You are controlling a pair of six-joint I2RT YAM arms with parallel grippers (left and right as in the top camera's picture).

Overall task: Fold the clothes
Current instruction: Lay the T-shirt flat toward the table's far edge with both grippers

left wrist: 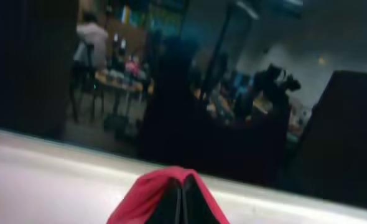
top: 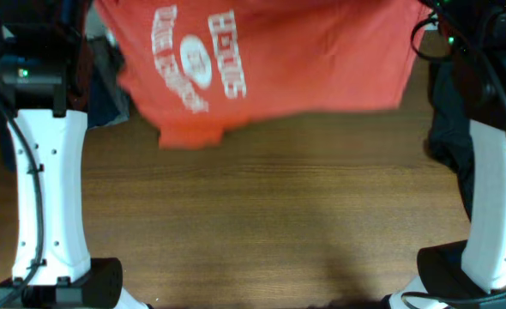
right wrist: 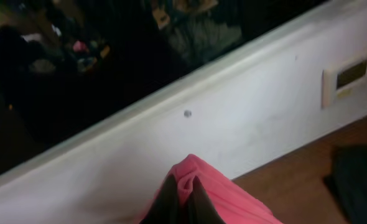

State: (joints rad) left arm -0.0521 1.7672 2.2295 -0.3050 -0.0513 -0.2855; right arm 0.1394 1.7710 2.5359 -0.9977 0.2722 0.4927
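Your three views
Overhead looks straight down at the table (top: pixel 262 215); each wrist camera faces outward, close against the orange-red T-shirt (top: pixel 322 60) all share.

The T-shirt (top: pixel 322 60) at my left gripper (left wrist: pixel 181 202) and right gripper (right wrist: pixel 185 199) is orange-red with white lettering, the table (top: pixel 270 215) below brown wood-grain, the garment (top: pixel 446 129) beside my right black.

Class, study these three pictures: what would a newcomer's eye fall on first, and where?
The orange-red T-shirt with white lettering, spread across the top of the overhead view above the wooden table. The left gripper and right gripper each pinch a bunch of it, low in their wrist views. A dark garment lies at the table's right edge.
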